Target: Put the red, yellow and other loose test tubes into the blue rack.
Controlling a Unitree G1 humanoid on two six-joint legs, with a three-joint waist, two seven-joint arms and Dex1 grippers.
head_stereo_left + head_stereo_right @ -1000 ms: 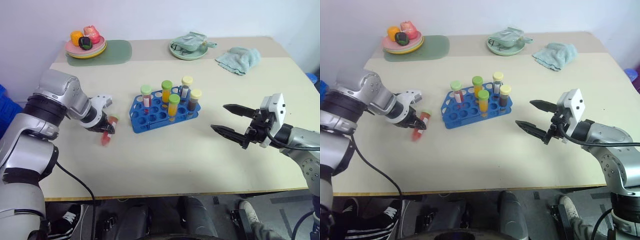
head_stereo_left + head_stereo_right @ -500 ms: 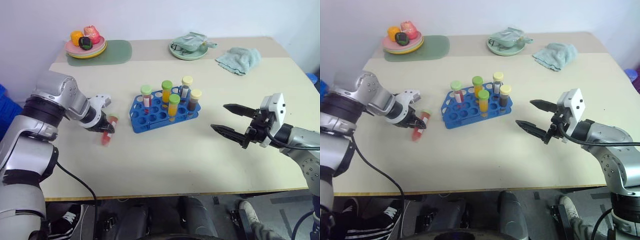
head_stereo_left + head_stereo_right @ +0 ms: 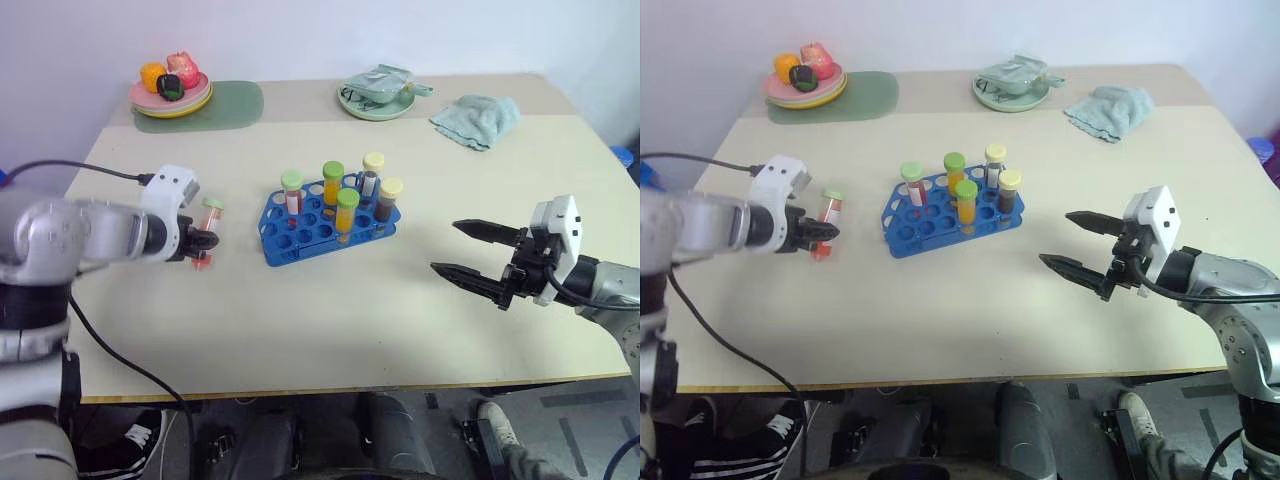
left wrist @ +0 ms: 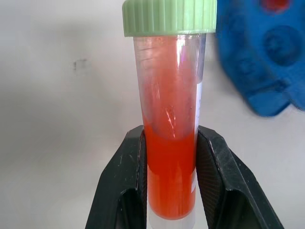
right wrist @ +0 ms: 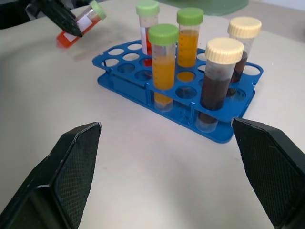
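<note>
Five tubes [image 3: 347,213] crowd the blue rack [image 3: 300,232] — left hand [image 3: 203,241] clamps red tube [image 4: 170,119]; right hand [image 3: 478,252] apart.

Beige table [image 3: 300,300], blue rack [image 3: 300,232], green mat [image 3: 225,103], teal cloth [image 3: 478,117]

One blue rack [image 3: 326,222], five capped tubes standing in it, one loose red tube [image 3: 204,232] off the counter [image 3: 330,330], two plates at the rear, one cloth [image 3: 478,118].

A plate of fruit [image 3: 171,95] on a green mat [image 3: 232,103] sits far beyond the left gripper; a green dish [image 3: 376,101] and crumpled cloth [image 3: 477,118] lie far beyond the right gripper.
</note>
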